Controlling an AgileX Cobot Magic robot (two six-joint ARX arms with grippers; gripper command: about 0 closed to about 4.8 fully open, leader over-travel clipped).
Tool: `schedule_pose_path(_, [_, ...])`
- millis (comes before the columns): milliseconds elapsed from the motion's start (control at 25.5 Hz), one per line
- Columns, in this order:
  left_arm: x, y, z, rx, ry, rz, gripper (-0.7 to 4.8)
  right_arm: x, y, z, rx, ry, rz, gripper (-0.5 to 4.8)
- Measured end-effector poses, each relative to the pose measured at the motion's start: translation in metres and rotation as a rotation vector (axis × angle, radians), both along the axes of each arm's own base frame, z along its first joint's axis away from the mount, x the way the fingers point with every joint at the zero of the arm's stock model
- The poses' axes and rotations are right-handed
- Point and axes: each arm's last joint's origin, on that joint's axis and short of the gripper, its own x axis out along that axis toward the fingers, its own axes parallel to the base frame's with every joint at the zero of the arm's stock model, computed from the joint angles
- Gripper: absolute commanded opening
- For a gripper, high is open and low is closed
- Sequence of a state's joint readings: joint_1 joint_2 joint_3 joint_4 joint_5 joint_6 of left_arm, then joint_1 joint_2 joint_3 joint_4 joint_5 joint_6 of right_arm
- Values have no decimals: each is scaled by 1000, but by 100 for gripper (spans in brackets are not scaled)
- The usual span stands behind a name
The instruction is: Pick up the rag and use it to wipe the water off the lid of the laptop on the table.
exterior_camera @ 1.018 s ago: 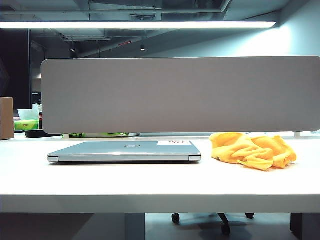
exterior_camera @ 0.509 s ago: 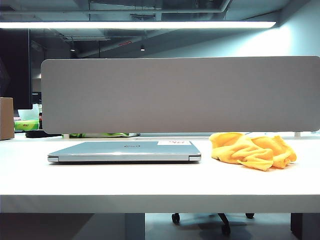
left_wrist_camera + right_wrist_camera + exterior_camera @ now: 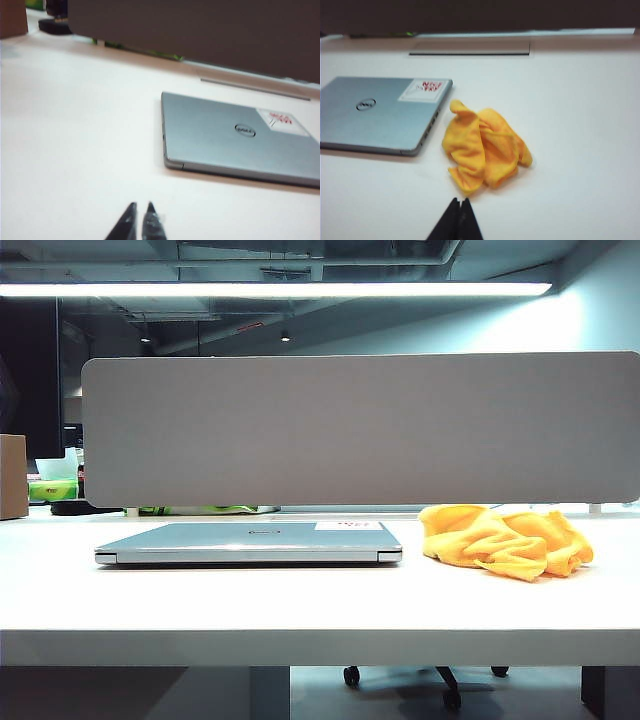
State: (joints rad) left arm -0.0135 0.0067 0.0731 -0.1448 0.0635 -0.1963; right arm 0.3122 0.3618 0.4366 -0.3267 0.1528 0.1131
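Note:
The closed silver-grey laptop (image 3: 250,540) lies flat on the white table (image 3: 300,605), its lid (image 3: 215,132) facing up with a central logo and a white corner sticker (image 3: 425,89). I can make out no water on the lid. The crumpled yellow-orange rag (image 3: 505,538) lies on the table just right of the laptop, apart from it. Neither gripper shows in the exterior view. My left gripper (image 3: 141,207) hovers shut over bare table, short of the laptop's near corner. My right gripper (image 3: 459,202) is shut and empty, its tips just short of the rag (image 3: 482,147).
A wide grey divider panel (image 3: 360,430) stands along the table's far edge. A brown cardboard box (image 3: 12,476) sits at the far left, with green items (image 3: 55,490) behind the panel. Chair wheels (image 3: 450,698) show under the table.

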Motion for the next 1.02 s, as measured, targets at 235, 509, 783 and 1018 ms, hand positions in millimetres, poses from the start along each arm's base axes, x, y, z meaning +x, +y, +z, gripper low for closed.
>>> schedule_pose_path(235, [-1,0,-7,1,76,0,21,4,1,-30,-23,70,0,-4])
schedule_pose_path(509, [-1,0,-7,1,78,0,21,3,1,-43,-49,149,-1,-5])
schedule_pose_path(783, [-1,0,-8,1,79,-2,21,-2,-7,-47,-57,-122,-63,-5])
schedule_pose_path(1018, [-1,0,-8,1,80,-1,21,-7,-22,-64,-17,-320,-211,-4])
